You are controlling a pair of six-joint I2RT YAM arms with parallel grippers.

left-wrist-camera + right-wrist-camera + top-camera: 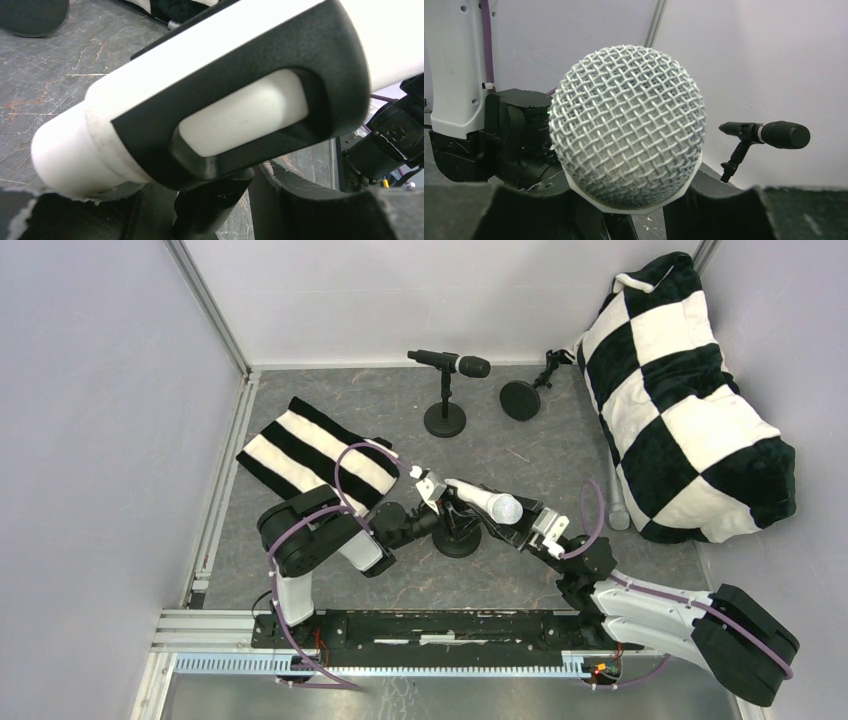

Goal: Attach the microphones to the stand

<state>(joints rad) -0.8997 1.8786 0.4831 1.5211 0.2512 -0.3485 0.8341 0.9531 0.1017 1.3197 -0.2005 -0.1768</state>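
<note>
White microphone (490, 502) is lying in the stand clip (150, 135), right gripper (616, 202) is pinching its body just behind the mesh head, and left gripper (200, 215) jaws are standing apart beneath its tail.

The white microphone (490, 505) is showing a woven wire mesh head (626, 127) with a dull silvery sheen and a smooth white body, and the clip (340, 75) around it is looking like matt black plastic. The table (560, 455) is presenting a mottled grey, stone-like matt surface. The checkered cushion (690, 410) in its far right corner and the striped cloth (310, 455) by its left edge are showing soft, fuzzy fabric.
</note>
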